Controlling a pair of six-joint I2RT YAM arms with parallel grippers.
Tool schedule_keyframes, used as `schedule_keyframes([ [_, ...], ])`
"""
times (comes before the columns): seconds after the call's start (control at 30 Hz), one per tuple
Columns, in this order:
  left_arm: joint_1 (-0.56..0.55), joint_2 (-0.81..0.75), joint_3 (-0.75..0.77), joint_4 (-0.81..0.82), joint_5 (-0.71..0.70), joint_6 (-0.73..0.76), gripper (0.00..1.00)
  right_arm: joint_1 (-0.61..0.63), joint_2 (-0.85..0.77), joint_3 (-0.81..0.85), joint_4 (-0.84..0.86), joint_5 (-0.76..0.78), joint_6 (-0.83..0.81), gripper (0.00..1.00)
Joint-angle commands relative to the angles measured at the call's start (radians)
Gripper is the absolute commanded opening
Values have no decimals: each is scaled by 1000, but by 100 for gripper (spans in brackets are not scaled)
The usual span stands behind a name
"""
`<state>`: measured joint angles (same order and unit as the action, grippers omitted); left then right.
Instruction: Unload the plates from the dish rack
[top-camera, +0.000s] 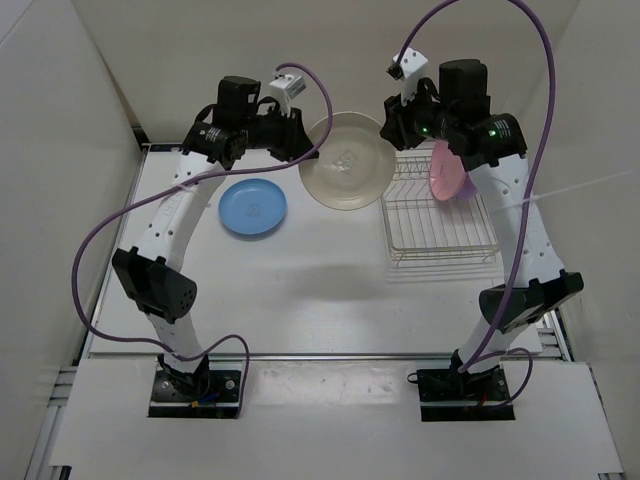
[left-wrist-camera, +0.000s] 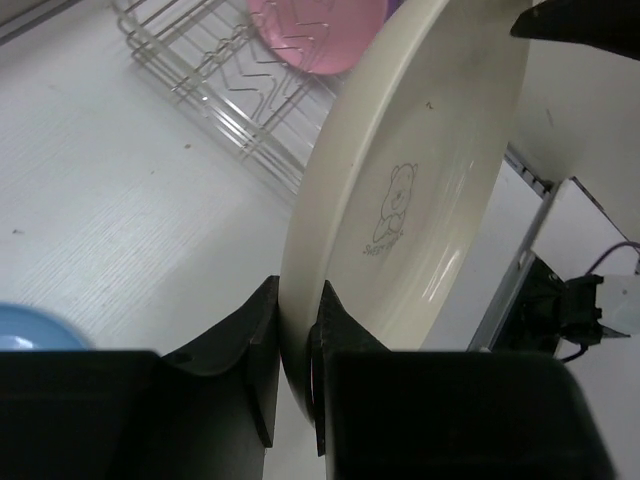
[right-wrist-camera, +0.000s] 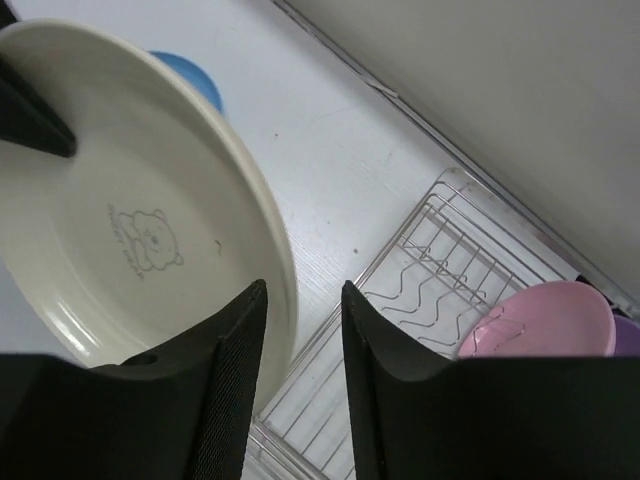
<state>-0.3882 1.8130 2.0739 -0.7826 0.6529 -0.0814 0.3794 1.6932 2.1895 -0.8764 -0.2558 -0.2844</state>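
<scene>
- Step in hand, as I judge it: the cream plate (top-camera: 345, 160) is out of the rack (top-camera: 440, 240) and hangs in the air between the two arms, at the handover point from right to left.
- The left gripper (left-wrist-camera: 298, 300) is clamped on the cream plate's rim. Its two fingers pinch the edge from both faces, and the plate is tilted face up with its bear print facing the left wrist camera.
- The right gripper (right-wrist-camera: 303, 300) has its jaws apart. The opposite rim of the cream plate sits in the gap or just beyond it, and I cannot tell whether either finger touches the plate.
- So the left arm alone appears to carry the plate.
- The blue plate (top-camera: 252, 207) lies flat on the table (top-camera: 300, 290), to the left of the rack and below the left gripper in the top view.
- The pink plate (top-camera: 448, 172) stands upright at the far end of the rack, under the right arm. A sliver of the purple plate (right-wrist-camera: 625, 335) shows just behind it. Neither is unloaded yet.
- Next move, in my judgement: the right gripper backs clear of the rim. The left arm then swings the cream plate over the blue plate, tips it flat and lowers it before letting go.
- The right arm then sits close to the pink plate and well placed to reach for it.
</scene>
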Motion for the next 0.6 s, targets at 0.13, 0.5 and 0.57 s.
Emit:
schedule_keyframes([
  [0.13,8,-121,-106,25,-131,-29,11,4,-13,-83,88,229,31,69],
  [0.5,224,-175,-322,16,-167,-67,11,4,-66,-163,140,406,8,93],
  [0.57,343,-175,-395,25,-110,-115,11,4,-78,-174,140,418,-2,93],
])
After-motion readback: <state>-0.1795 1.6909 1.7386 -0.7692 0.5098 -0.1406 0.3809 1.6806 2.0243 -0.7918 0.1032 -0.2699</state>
